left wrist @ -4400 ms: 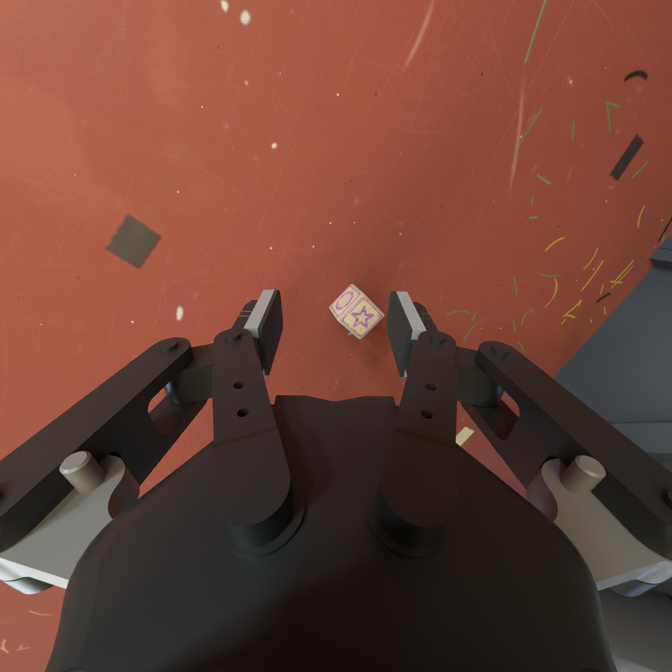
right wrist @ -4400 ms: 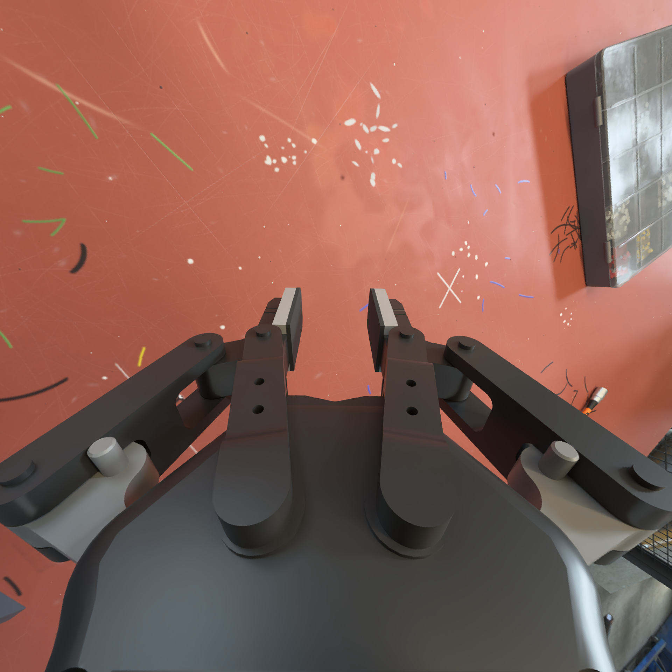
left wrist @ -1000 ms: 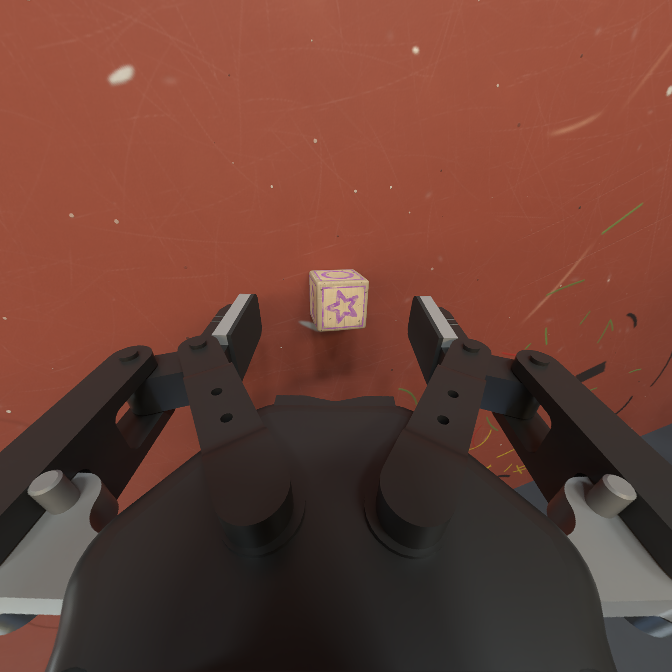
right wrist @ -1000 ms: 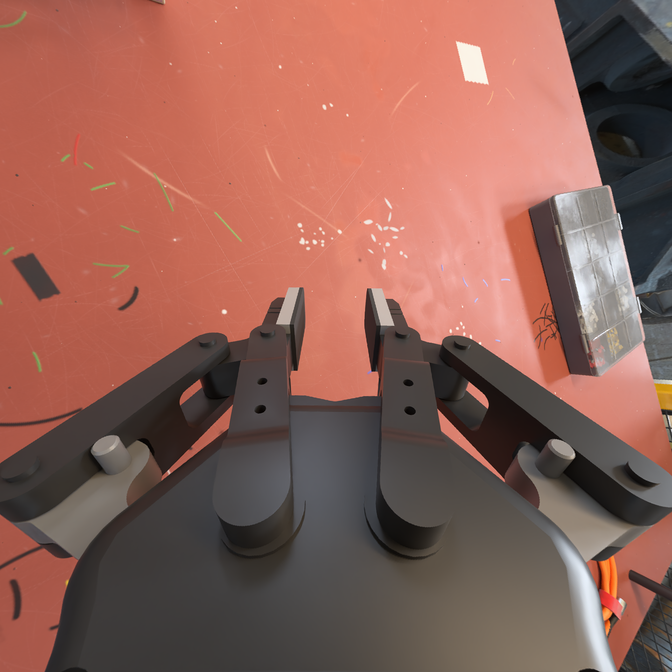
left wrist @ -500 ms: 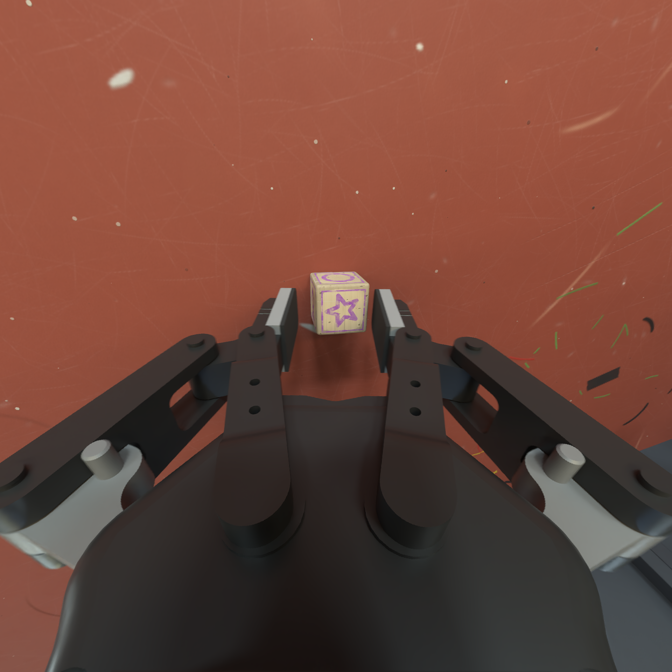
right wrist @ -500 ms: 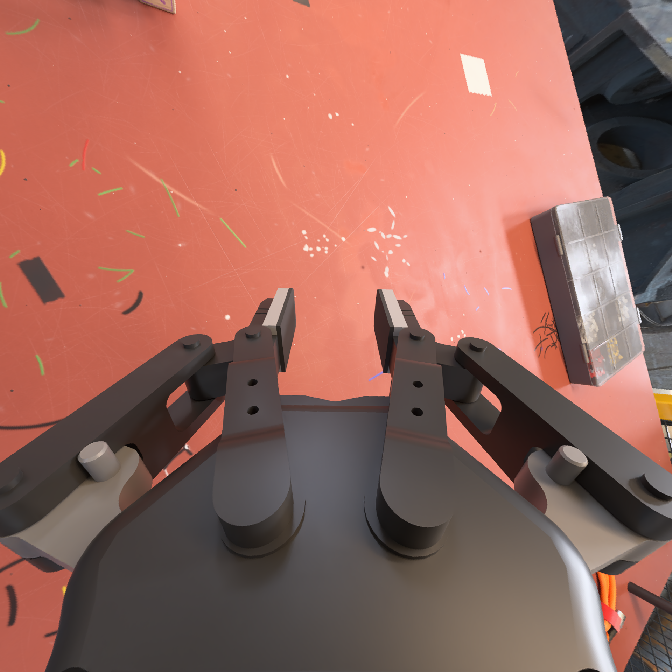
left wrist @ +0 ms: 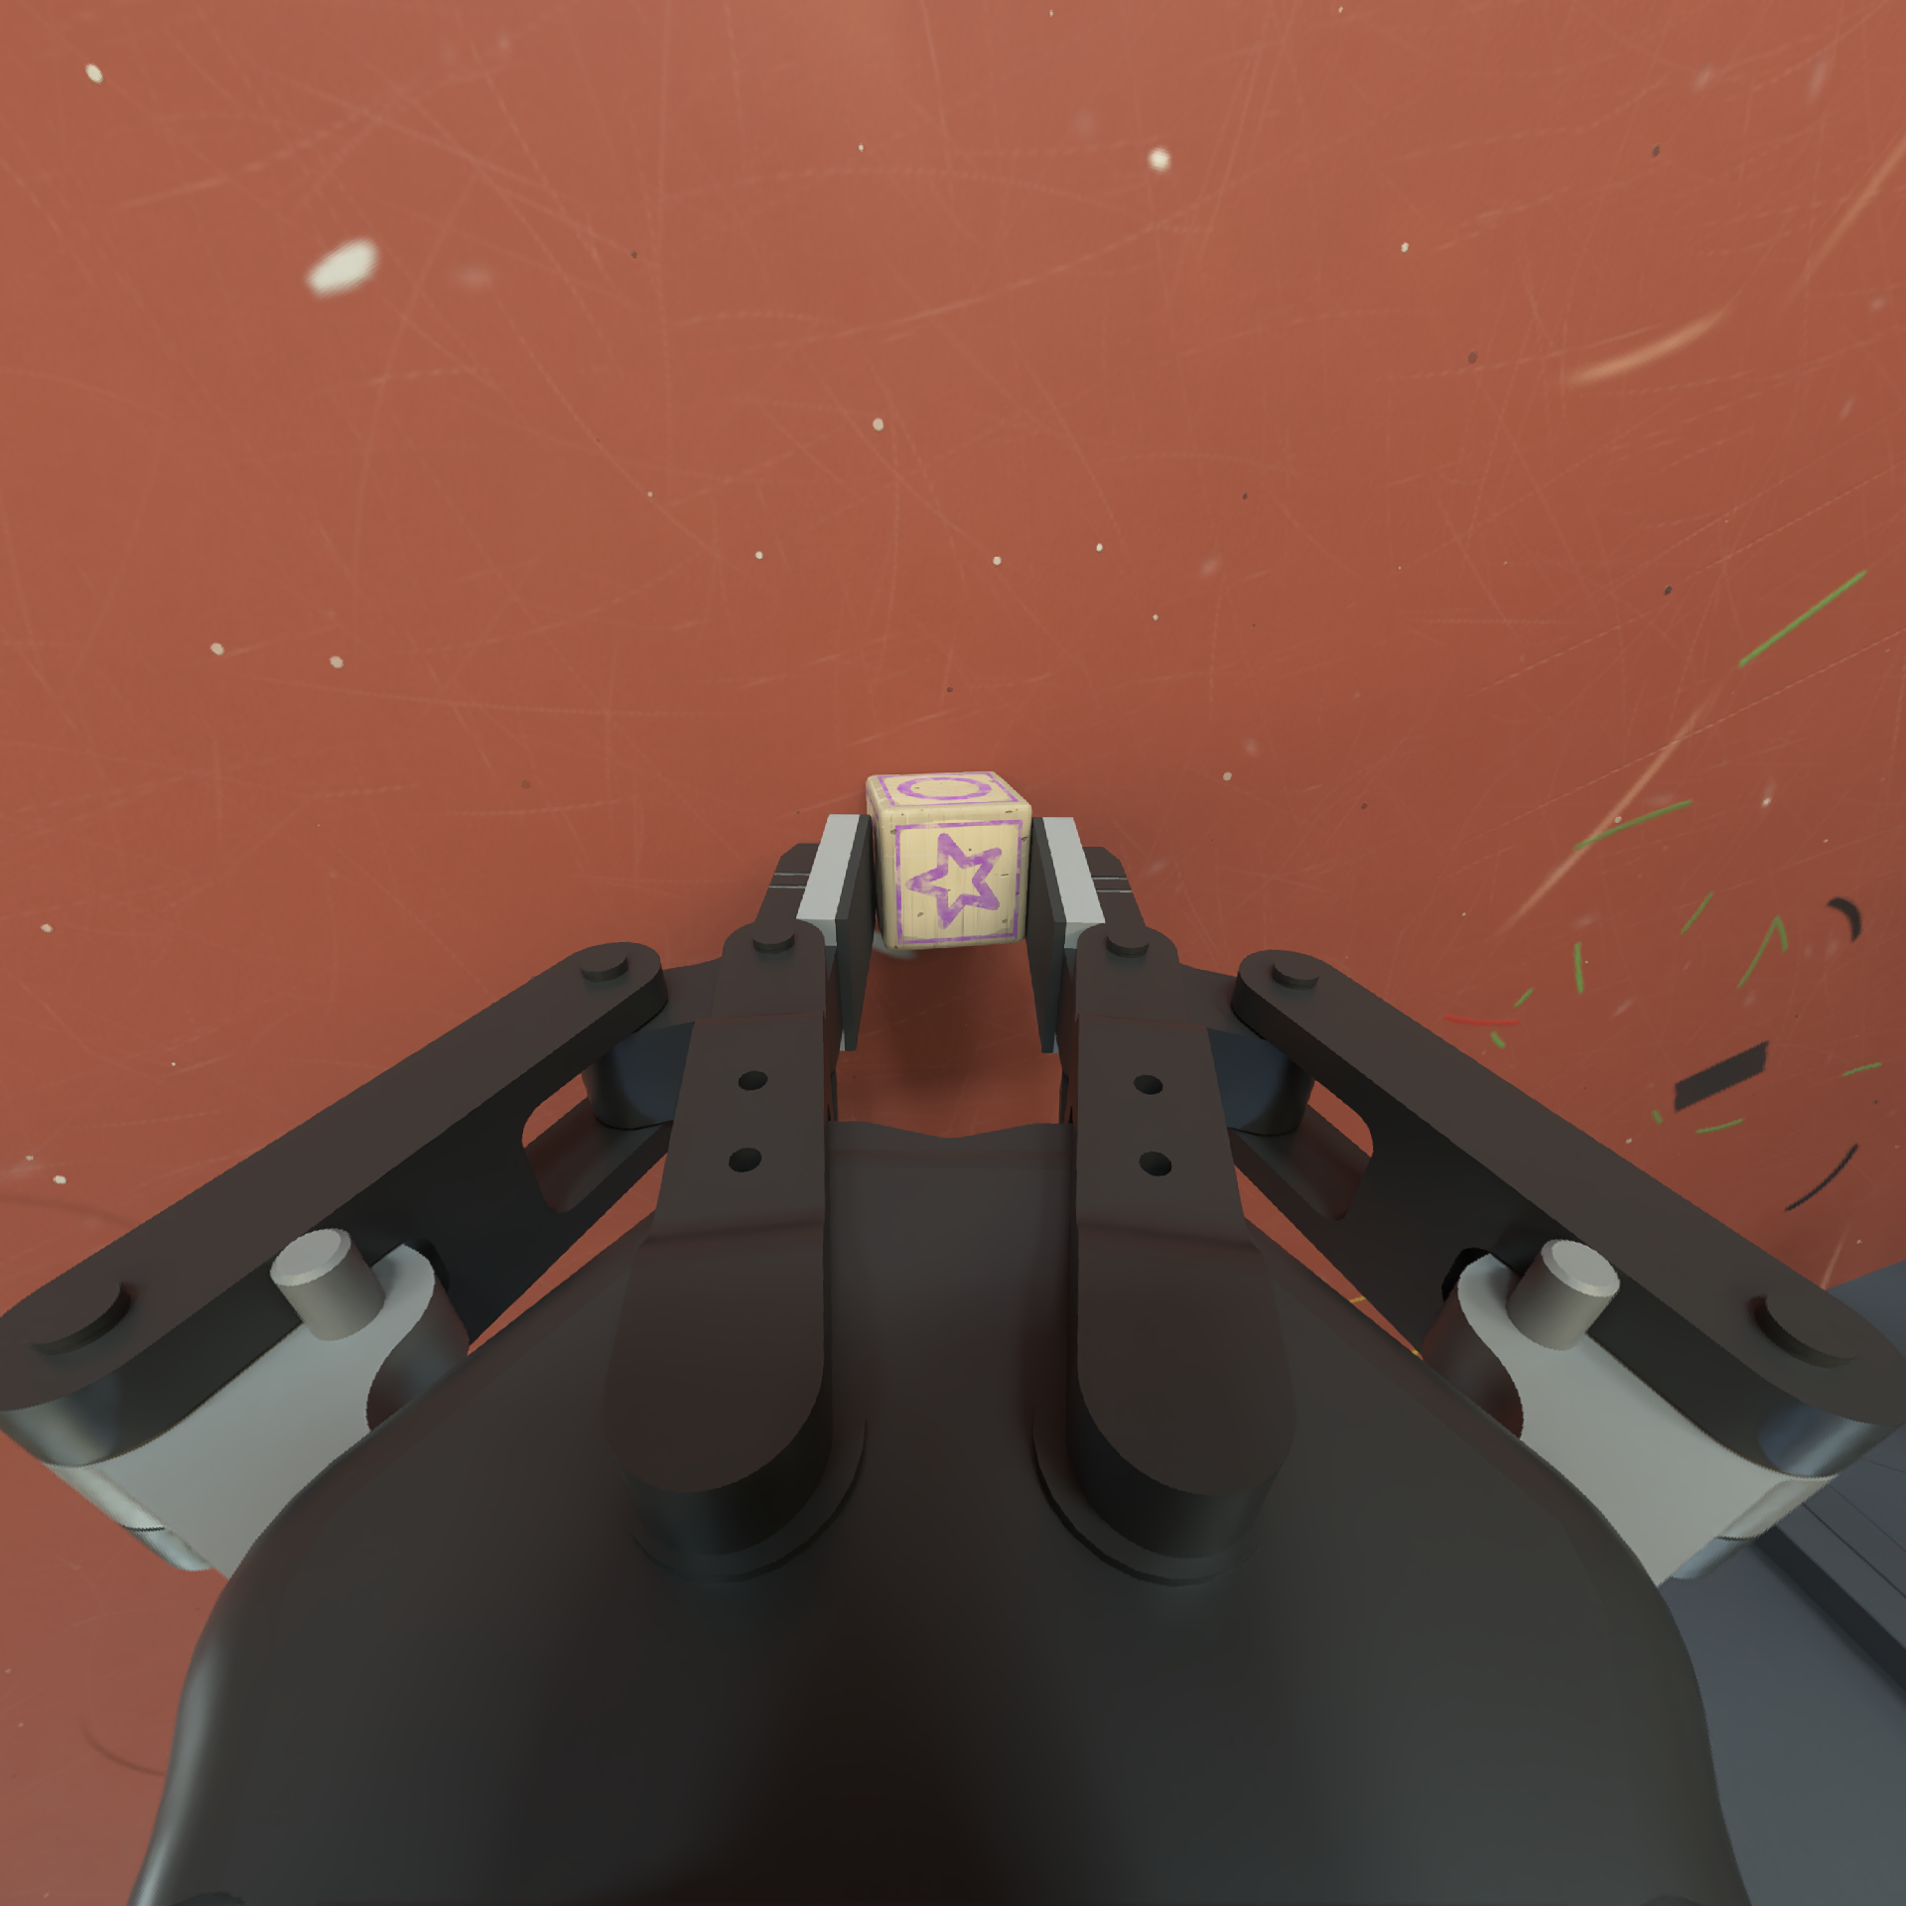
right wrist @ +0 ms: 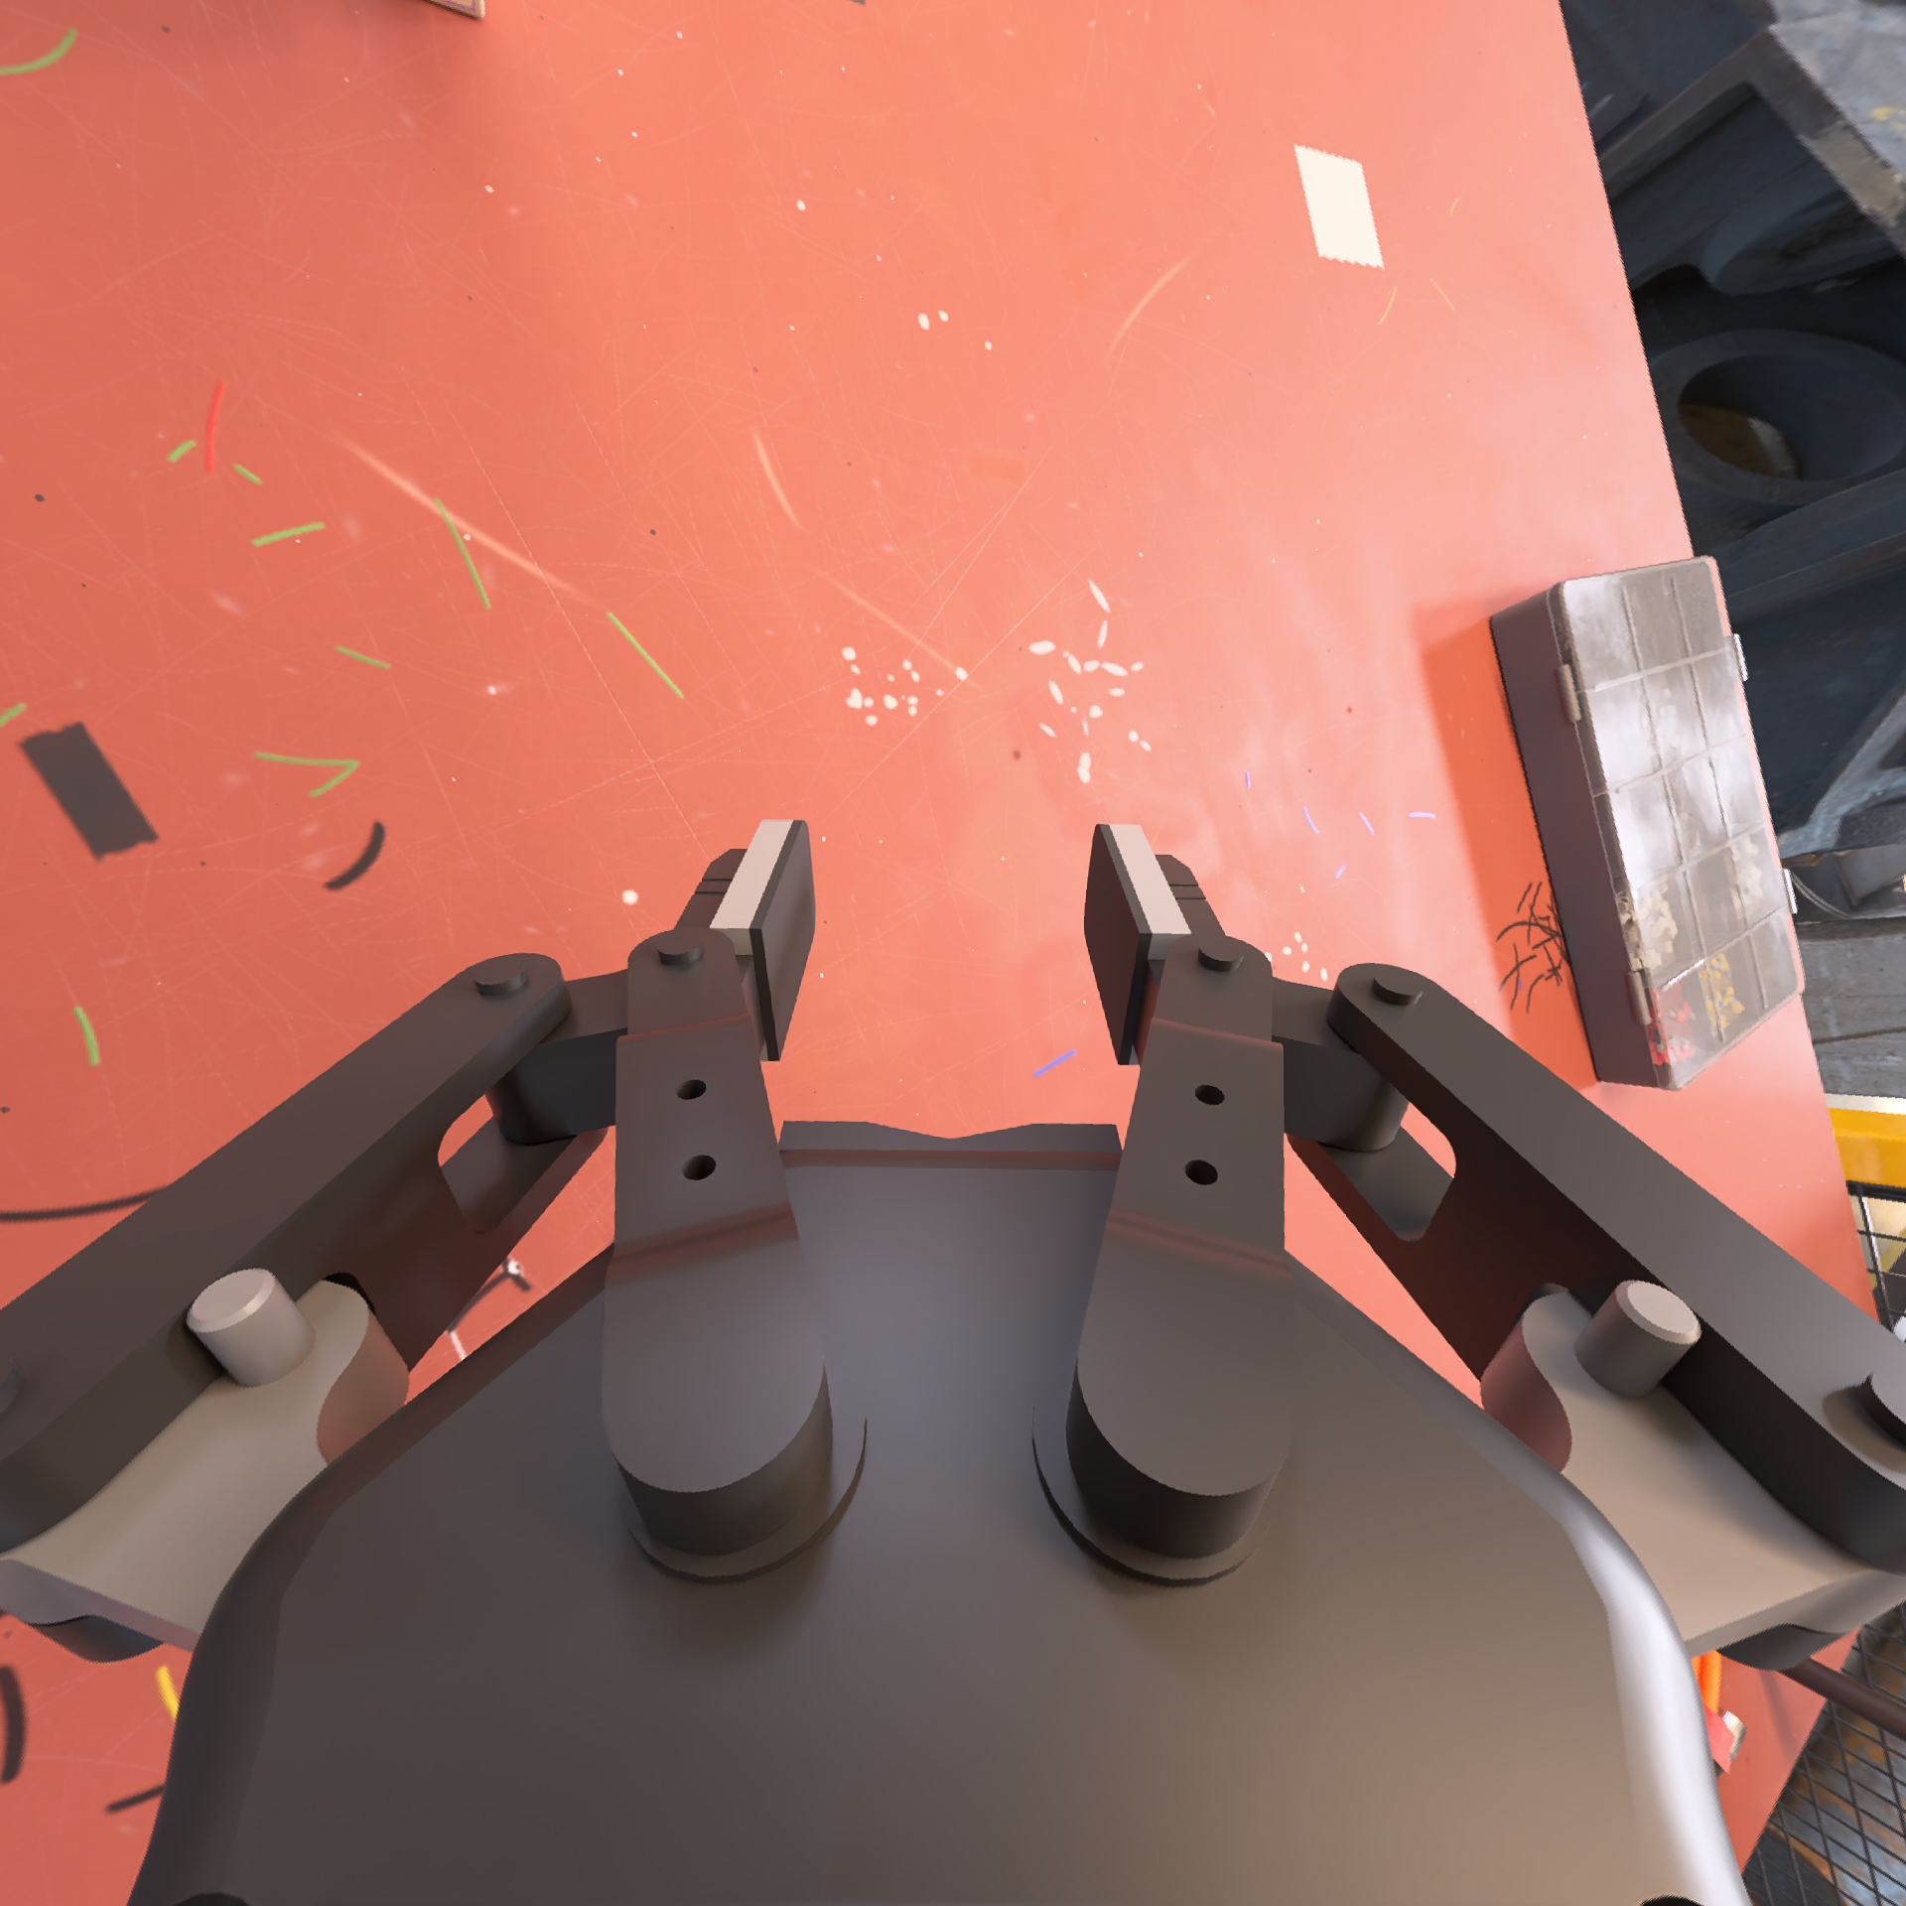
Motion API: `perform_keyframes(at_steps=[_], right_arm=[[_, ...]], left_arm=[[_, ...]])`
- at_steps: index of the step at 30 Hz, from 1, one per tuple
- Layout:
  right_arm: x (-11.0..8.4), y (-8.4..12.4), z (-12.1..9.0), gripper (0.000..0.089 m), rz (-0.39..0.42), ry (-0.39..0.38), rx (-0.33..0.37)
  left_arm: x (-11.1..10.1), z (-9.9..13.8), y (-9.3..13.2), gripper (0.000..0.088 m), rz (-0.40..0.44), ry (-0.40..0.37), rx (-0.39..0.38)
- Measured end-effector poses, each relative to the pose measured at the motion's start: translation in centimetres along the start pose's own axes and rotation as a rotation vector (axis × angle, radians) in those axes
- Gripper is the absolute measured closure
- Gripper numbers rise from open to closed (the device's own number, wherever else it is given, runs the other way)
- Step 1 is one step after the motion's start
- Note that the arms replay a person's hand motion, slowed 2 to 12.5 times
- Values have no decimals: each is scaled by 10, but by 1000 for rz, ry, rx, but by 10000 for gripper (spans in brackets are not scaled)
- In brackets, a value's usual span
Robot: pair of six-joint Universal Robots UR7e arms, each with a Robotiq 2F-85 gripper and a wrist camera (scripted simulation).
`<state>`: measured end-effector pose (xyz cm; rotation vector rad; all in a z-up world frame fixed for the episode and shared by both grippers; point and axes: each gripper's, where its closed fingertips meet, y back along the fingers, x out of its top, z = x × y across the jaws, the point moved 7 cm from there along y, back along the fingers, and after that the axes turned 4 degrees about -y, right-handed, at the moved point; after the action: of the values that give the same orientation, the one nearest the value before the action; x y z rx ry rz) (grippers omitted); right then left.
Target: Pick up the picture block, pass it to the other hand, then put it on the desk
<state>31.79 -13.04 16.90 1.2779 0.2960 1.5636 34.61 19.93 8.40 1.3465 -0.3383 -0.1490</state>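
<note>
The picture block (left wrist: 949, 864) is a small pale wooden cube with a purple star on the face towards me and a purple ring on top. It sits between the fingers of my left gripper (left wrist: 949, 877), whose pads press on its left and right sides over the red desk (left wrist: 928, 413). My right gripper (right wrist: 949, 908) is open and empty, high above the red desk (right wrist: 722, 413). Only a small part of the block shows at the top edge of the right wrist view.
A grey compartment box (right wrist: 1661, 815) lies near the desk's right edge in the right wrist view, with dark machinery (right wrist: 1774, 309) beyond the edge. A black tape strip (right wrist: 88, 789) and a white paper scrap (right wrist: 1338, 206) lie on the desk. Small coloured wire bits are scattered about.
My left gripper's fingers have closed in from wide apart onto the block's sides. My right gripper has opened wider and risen a little above the desk.
</note>
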Motion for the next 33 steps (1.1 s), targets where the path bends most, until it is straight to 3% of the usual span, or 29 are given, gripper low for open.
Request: perform_keyframes(at_steps=[5, 10, 25, 33], right_arm=[[0, 1, 2, 418, -4, -2, -11], [1, 3, 3, 422, 0, -8, -20], [6, 3, 4, 434, 30, -28, -37], [19, -1, -1, 419, 97, -18, -31]], left_arm=[[1, -1, 2, 614, 43, -4, -24], [2, -1, 6, 614, 110, -1, -95], [8, -8, 35, 614, 356, 60, -482], [8, -11, 52, 614, 472, 75, -694]])
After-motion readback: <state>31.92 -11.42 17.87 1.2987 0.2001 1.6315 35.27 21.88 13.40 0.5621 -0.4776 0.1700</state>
